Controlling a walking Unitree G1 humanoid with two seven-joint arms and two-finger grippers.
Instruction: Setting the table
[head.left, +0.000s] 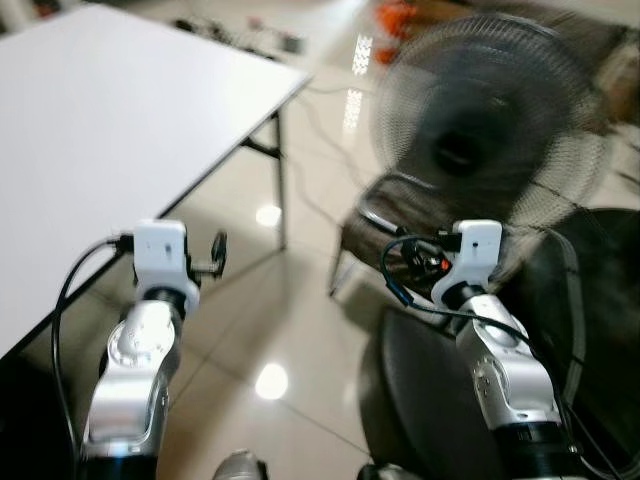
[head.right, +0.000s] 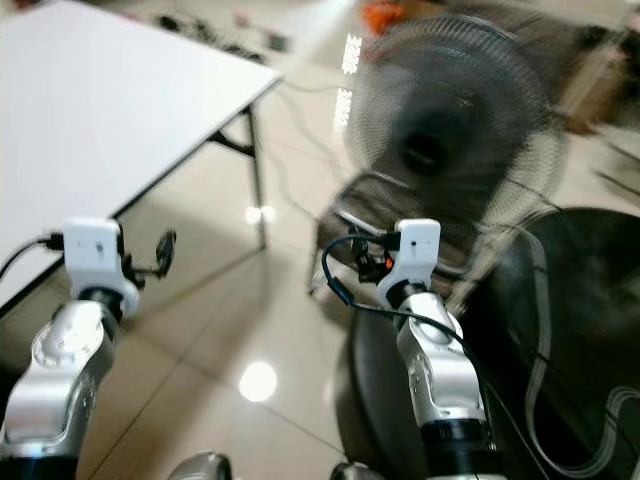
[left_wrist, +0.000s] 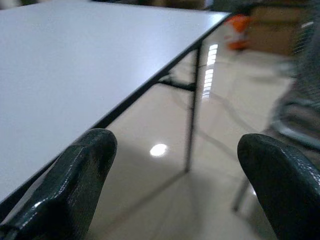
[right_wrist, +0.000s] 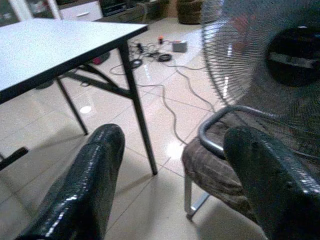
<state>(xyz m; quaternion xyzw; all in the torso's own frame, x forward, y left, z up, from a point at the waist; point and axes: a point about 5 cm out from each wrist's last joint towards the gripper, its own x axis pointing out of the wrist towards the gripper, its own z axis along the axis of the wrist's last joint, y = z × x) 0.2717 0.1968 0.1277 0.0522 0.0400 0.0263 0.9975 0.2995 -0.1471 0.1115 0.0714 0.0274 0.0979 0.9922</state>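
A bare white table (head.left: 100, 130) with black legs fills the left of the head views. Its near corner (head.left: 295, 80) points toward the fan. My left gripper (left_wrist: 177, 165) is held up beside the table's long edge, open, with nothing between its black fingers (left_wrist: 75, 185). Further right, my right gripper (right_wrist: 170, 170) is open and empty too. It faces the table leg (right_wrist: 137, 105) and a cushioned chair. Both silver arms (head.left: 140, 350) are raised in front of me. No tableware is in sight.
A large black standing fan (head.left: 490, 130) rises at the right, close behind my right arm (head.left: 500, 370). Under it stands a padded chair with a metal frame (head.left: 385, 215). Cables (right_wrist: 150, 52) trail over the glossy tiled floor (head.left: 260, 340), and a dark round shape (head.left: 420, 410) lies at lower right.
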